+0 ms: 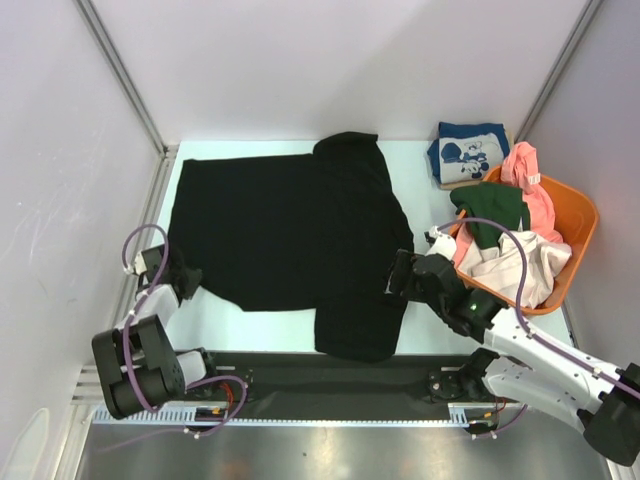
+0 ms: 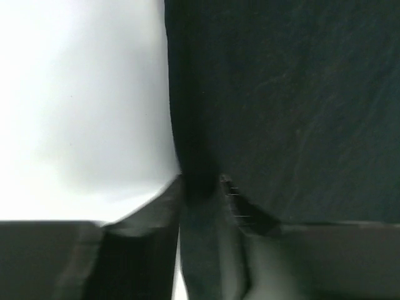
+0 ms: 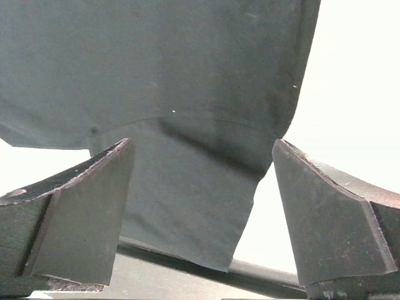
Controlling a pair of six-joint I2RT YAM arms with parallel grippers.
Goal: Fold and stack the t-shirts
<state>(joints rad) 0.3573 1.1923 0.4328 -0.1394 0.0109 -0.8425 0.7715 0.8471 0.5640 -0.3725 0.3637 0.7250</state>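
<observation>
A large black t-shirt (image 1: 290,225) lies spread flat on the white table (image 1: 420,180); no blue mark shows on it. My left gripper (image 1: 186,280) is at the shirt's lower left edge. In the left wrist view it (image 2: 200,187) is closing on the black cloth edge (image 2: 300,94). My right gripper (image 1: 400,275) hovers over the shirt's right side, open and empty. In the right wrist view it (image 3: 201,142) has the fingers wide apart above a sleeve (image 3: 156,62). A folded navy tee with white print (image 1: 468,152) lies at the back right.
An orange basket (image 1: 585,215) stands at the right, holding a pink tee (image 1: 530,180), a dark green tee (image 1: 492,205) and an off-white tee (image 1: 520,265). The black shirt's lower part hangs over the table's dark front rail (image 1: 300,365). White walls enclose three sides.
</observation>
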